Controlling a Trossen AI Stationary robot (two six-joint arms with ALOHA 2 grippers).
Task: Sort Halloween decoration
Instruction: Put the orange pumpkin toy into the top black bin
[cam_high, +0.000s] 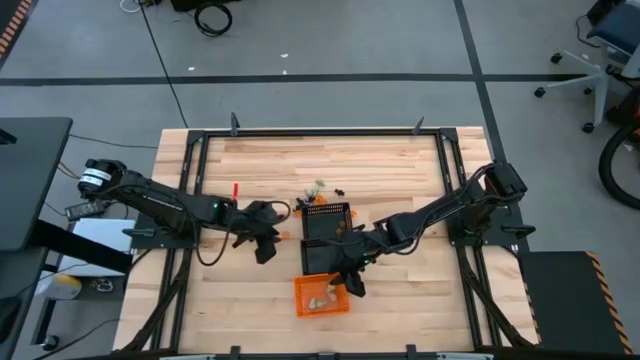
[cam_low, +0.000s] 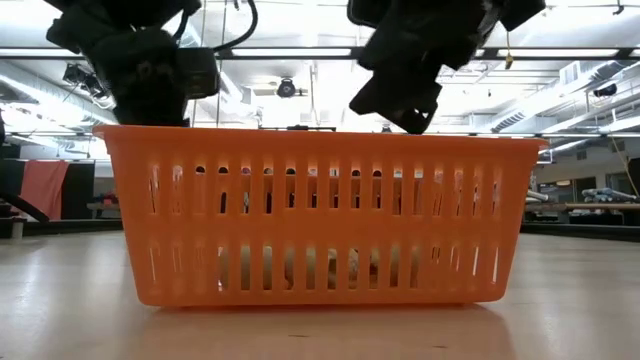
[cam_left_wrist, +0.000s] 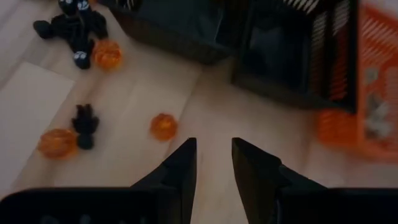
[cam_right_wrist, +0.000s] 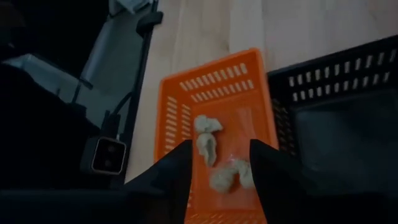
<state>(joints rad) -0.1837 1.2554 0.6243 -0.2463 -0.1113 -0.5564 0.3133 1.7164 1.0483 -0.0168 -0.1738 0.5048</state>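
cream trinkets (cam_right_wrist: 214, 155) lie in orange basket (cam_right_wrist: 180, 99) | right tool (cam_right_wrist: 219, 163) wide, empty, above it | left tool (cam_left_wrist: 214, 163) narrow, empty | orange and black trinkets (cam_left_wrist: 163, 126) unsorted on surface (cam_high: 400, 160)

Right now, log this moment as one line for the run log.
right gripper: open over orange basket, cream trinkets inside | left gripper: open, empty, above table near orange trinkets

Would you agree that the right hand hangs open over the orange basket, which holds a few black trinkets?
Not quite: the trinkets in the orange basket are cream-white, not black, as the right wrist view shows. The right hand does hang open over that basket.
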